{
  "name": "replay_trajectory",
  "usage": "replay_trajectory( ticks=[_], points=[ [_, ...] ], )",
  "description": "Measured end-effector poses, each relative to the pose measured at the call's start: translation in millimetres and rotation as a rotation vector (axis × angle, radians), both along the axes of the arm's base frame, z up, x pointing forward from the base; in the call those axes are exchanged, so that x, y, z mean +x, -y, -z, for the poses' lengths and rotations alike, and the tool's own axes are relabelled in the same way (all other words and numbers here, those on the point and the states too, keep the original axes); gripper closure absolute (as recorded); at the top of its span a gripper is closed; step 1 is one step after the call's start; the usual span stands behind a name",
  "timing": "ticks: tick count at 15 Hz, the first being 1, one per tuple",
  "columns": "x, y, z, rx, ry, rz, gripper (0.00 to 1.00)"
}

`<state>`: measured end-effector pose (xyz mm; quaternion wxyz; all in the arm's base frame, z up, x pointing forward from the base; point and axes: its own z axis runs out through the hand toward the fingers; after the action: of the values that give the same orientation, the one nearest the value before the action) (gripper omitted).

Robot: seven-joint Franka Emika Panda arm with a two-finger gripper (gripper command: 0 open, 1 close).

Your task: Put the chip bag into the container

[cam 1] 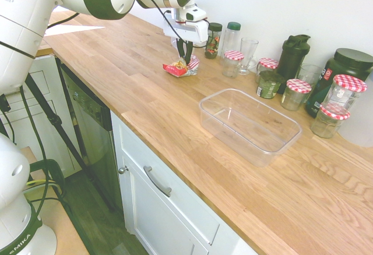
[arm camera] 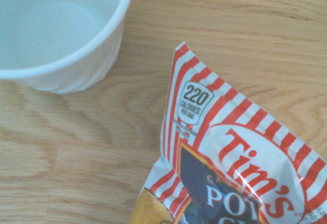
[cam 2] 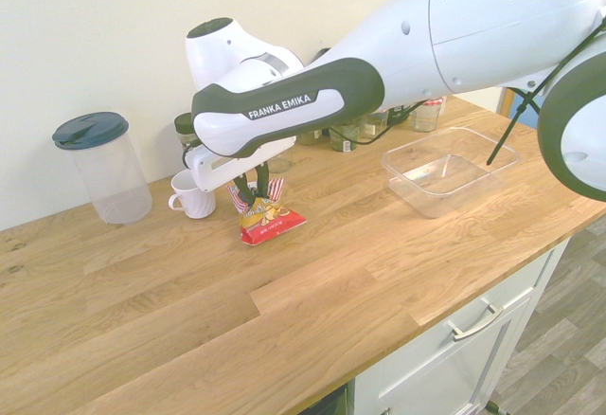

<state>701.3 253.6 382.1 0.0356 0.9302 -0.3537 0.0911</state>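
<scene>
Gripper (cam 2: 254, 190) sits low over the chip bag (cam 2: 270, 223), its dark fingers straddling the packet's upper end; we cannot tell whether they press the foil yet; the bag lies on the worktop (cam 2: 312, 292) directly beneath the hand, a white mug (cam 2: 194, 195) just beside; the container (cam 1: 249, 124) stands well apart from the hand, open side up, presumably so the packet can drop straight in.

Oak worktop (cam 1: 145, 86) — white cabinets (cam 1: 169, 208), pale wall (cam 1: 303, 4)
</scene>
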Motion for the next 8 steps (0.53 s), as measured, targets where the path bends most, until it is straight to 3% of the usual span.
replay_trajectory(
  ticks=[8],
  points=[
    [-10, 9, -28, 0.014, 0.025, 0.009, 1.0]
  ],
)
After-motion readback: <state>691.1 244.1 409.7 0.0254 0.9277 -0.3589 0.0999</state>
